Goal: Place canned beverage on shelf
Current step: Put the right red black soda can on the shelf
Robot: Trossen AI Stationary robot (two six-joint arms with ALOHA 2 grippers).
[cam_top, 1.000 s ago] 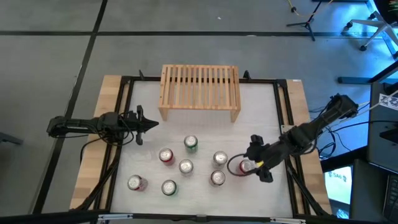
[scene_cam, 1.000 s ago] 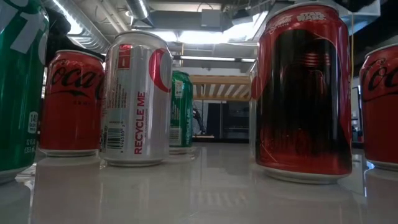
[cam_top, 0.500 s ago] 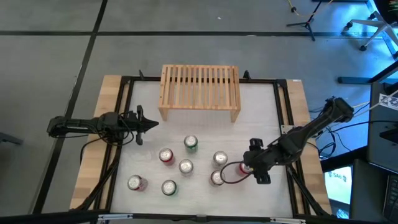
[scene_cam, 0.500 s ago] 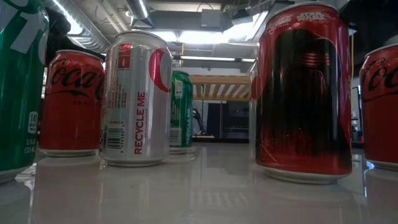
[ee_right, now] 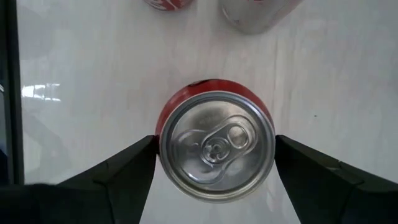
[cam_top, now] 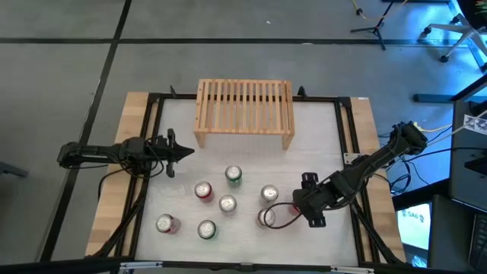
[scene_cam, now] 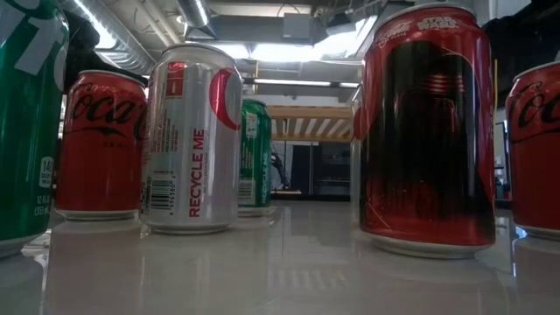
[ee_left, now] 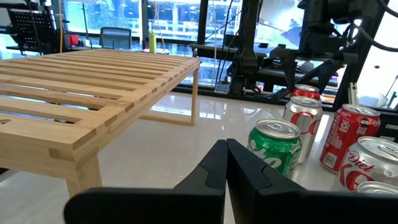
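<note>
The shelf, a low light-wood slatted rack, stands on its legs at the table's far middle, and also shows in the left wrist view. Several cans stand upright on the white tabletop in front of it. My right gripper points steeply down over the rightmost red can, which rests on its base. Its fingers are apart, one on each side of the can's silver top. My left gripper waits shut at the table's left, pointing level toward the cans. My right gripper comes at the red can from above, pointing down, one finger at each side of the can's top rim. I cannot tell whether the fingers touch the rim. The can stands upright on the table.
Close on the can's left stand a dark red can and a silver one; others, among them a green can, stand farther left. A black frame rail runs along the table's right side.
My right gripper has come down over the red can, shifting a little toward the table's left and near edges and tipping more steeply downward. The gap between its fingers looks unchanged. The cans have stayed where they were.
</note>
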